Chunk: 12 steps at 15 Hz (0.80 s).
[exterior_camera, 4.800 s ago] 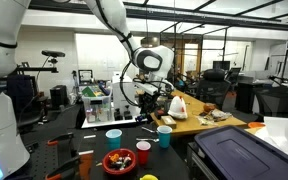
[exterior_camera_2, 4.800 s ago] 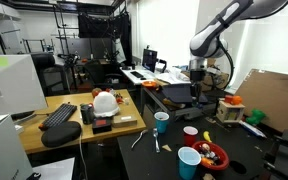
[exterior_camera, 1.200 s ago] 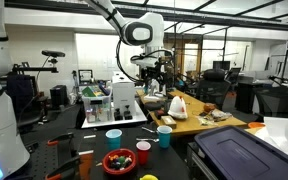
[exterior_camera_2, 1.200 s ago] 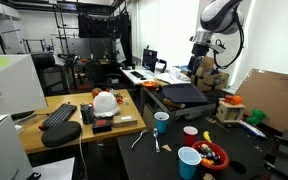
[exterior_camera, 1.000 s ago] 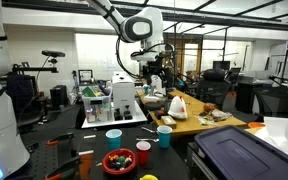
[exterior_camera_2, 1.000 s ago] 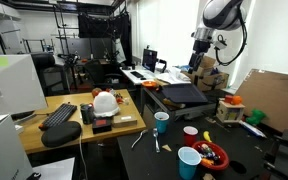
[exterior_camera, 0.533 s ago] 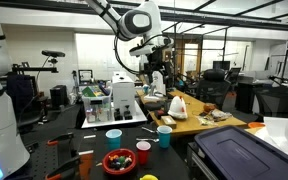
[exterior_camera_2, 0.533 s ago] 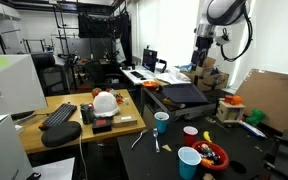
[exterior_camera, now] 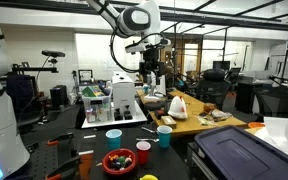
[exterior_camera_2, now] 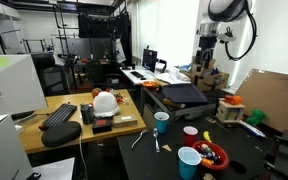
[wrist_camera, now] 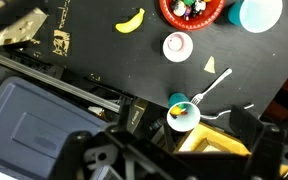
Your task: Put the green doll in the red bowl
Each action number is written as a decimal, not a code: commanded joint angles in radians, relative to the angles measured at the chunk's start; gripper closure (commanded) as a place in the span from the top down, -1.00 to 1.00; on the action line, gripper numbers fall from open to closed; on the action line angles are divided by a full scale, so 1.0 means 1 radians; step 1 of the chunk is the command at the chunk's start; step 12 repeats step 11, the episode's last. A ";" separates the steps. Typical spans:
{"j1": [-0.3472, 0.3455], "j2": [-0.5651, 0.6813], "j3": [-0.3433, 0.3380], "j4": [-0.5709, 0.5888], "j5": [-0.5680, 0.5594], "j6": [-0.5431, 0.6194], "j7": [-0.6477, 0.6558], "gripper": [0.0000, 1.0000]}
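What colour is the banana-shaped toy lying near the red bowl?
Yellow; the banana-shaped toy shows best in the wrist view.

No legible text, gold print on black tabletop too blurred

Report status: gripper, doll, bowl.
Gripper high up, open. Red bowl on black table, small items inside. Green doll not identifiable. Cups crowd the bowl.

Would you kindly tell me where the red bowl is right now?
The red bowl sits on the dark table in both exterior views, beside a light blue cup and a small red cup; the wrist view shows it at the top edge.
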 commanded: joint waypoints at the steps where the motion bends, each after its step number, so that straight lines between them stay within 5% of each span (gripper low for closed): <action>1: 0.017 -0.033 -0.014 -0.010 0.036 -0.044 0.045 1.00; 12: 0.020 -0.003 -0.016 0.003 0.025 -0.034 0.084 1.00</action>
